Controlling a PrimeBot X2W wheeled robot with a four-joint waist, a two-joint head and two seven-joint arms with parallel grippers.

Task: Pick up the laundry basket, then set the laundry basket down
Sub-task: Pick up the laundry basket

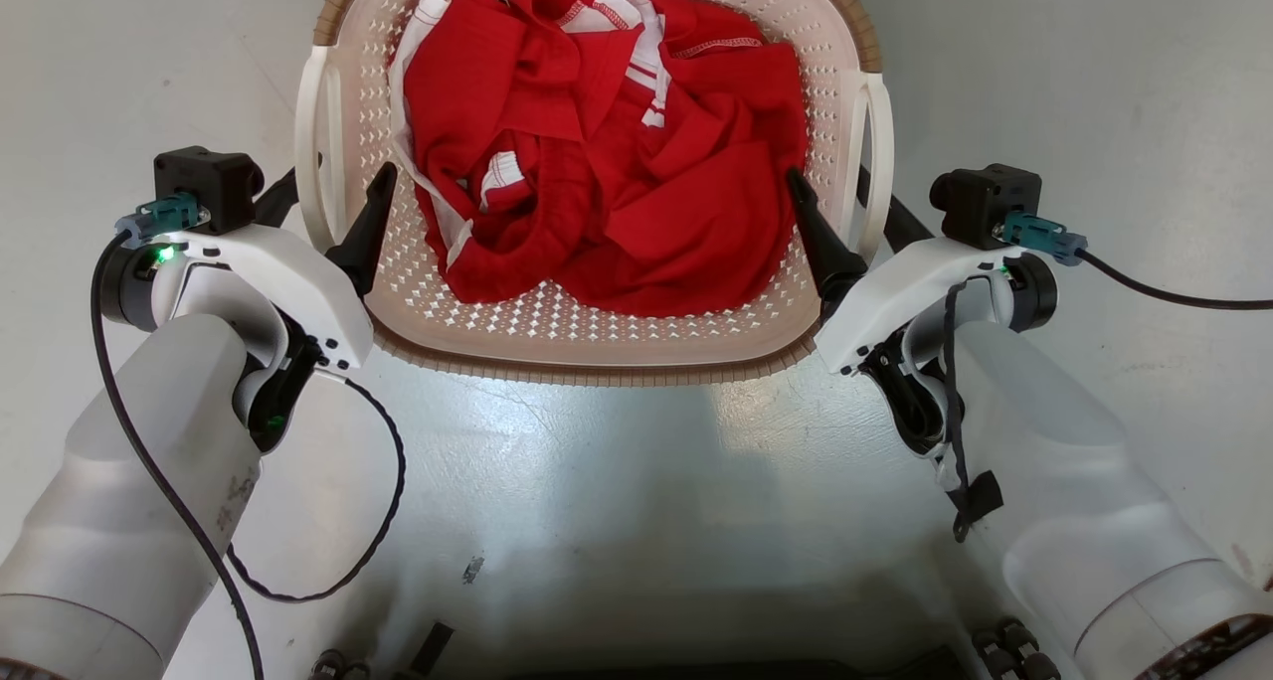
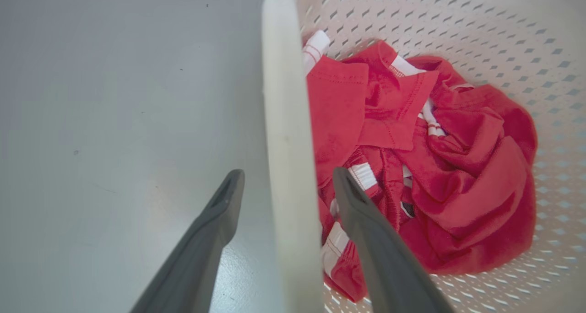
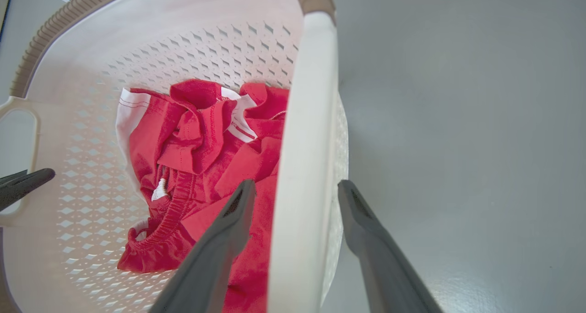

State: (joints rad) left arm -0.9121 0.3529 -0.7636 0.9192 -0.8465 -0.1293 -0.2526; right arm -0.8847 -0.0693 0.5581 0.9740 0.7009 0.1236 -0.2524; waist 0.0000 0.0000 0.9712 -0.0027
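Grey glossy floor (image 1: 636, 501) runs under the whole scene. From my seat, the left pincer (image 2: 288, 172) stands wide open. One finger is outside and one inside the white left handle (image 2: 281, 98), and neither presses on it. The right pincer (image 3: 297, 182) straddles the right handle (image 3: 311, 98) the same way, jaws apart and not clamped. Between both arms the laundry basket (image 1: 557, 334) sits on the floor, straight ahead of me. Crumpled red clothes (image 1: 636, 183) with white trim are heaped inside it.
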